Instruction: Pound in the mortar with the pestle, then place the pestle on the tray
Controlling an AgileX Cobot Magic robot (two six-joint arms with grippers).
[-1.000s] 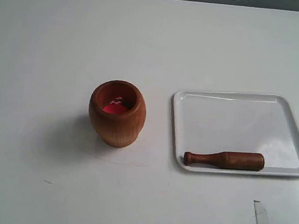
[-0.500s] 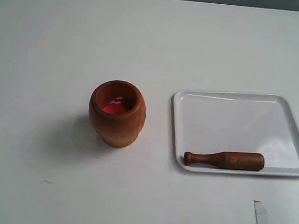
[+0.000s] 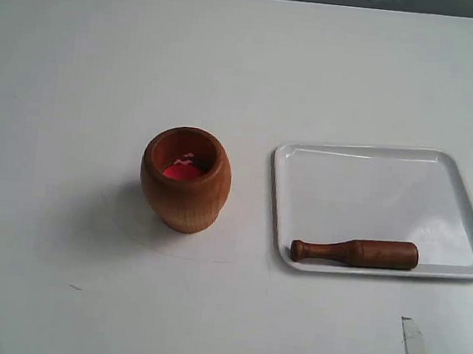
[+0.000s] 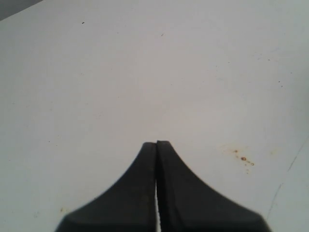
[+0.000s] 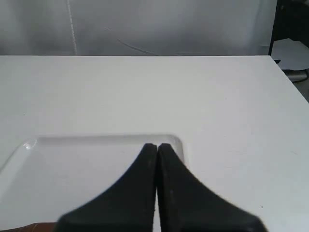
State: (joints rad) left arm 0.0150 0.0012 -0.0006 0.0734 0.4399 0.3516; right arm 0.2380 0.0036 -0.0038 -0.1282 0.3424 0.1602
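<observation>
The orange-brown mortar [image 3: 185, 179] stands upright on the white table, its red inside showing. To its right lies the white tray [image 3: 465, 180], and the dark reddish-brown pestle [image 3: 355, 252] rests flat along the tray's near rim, knob end toward the mortar. Neither gripper shows in the exterior view. In the left wrist view my left gripper [image 4: 157, 143] is shut with nothing in it, above bare table. In the right wrist view my right gripper [image 5: 157, 146] is shut and empty above the tray [image 5: 87, 140]; a sliver of the pestle [image 5: 34, 227] peeks in at the frame's edge.
Small brown specks [image 4: 243, 158] mark the table near the left gripper. The table's far edge [image 5: 145, 55] meets a grey backdrop, and dark equipment [image 5: 292, 34] stands beyond one corner. A thin grey object [image 3: 413, 352] lies near the front edge at the right.
</observation>
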